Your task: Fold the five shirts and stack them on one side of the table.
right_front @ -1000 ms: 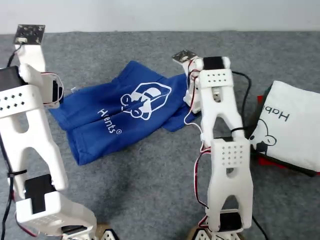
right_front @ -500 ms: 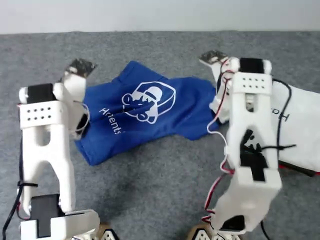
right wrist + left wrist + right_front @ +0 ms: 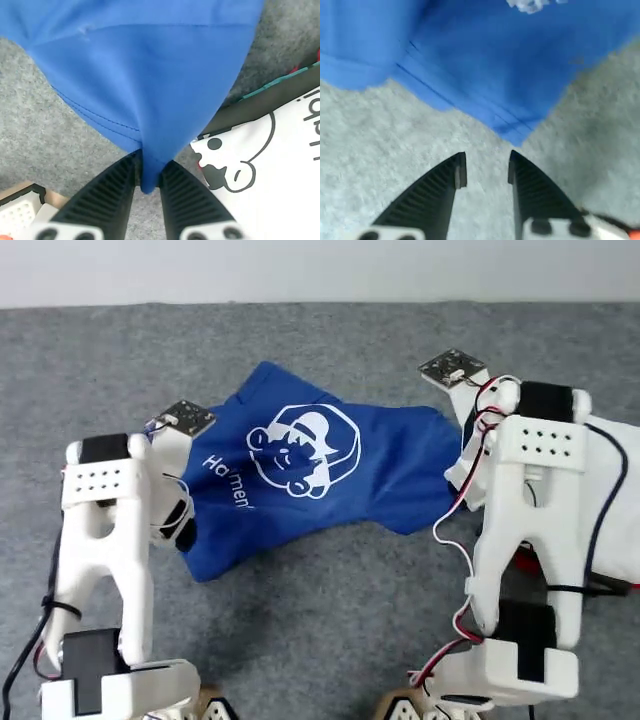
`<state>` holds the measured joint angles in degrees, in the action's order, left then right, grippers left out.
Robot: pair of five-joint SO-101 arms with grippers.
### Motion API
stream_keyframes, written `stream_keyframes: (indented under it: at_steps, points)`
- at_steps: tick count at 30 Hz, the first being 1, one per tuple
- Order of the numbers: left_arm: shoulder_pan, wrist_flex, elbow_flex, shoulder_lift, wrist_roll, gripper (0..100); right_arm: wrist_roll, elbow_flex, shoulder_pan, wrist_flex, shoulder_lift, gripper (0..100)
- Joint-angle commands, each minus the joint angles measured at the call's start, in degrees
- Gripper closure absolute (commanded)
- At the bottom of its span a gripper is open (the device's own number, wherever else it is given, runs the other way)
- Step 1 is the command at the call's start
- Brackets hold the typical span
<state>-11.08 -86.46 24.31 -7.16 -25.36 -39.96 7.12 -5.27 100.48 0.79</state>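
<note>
- well, right gripper [image 3: 149,176] pinches a corner of the blue shirt [image 3: 330,475], beside the folded white shirt [image 3: 270,170].
- left gripper [image 3: 486,170] spread, empty, just off the shirt's hem.

On the table [image 3: 330,640], loose shirt [image 3: 320,480] lies centre; folded stack [image 3: 628,540] at right edge, just beside it. Left gripper [image 3: 486,167] just off the shirt's left hem. Right gripper [image 3: 150,169] on its right corner.

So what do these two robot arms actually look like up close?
The left arm and right arm are chunky white plastic shells with dotted hole patterns and black motors. Thin red, white and black wires run along them. The left gripper and right gripper have black ribbed fingers.
</note>
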Motion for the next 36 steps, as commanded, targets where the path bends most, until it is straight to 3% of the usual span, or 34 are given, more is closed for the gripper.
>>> stream_keyframes:
  at_steps: [1,10,20,25,36]
  points:
    - [0.9,9.8,3.0,-2.5,-0.1,85,-0.2,0.3,-0.7,1.1,3.3,98.7]
    - [5.4,23.6,10.9,0.7,3.4,85,-0.1,0.3,-0.7,1.5,3.6,98.7]
    - [-5.0,25.0,-5.8,20.5,3.0,85,-0.4,2.1,-0.7,1.4,5.2,98.7]
    - [-6.6,19.6,-14.0,23.2,1.0,85,-0.6,2.5,-0.7,1.1,5.8,98.7]
    - [-5.5,-2.1,-24.8,18.1,-2.6,91,-0.6,2.5,-1.2,1.9,6.6,98.7]
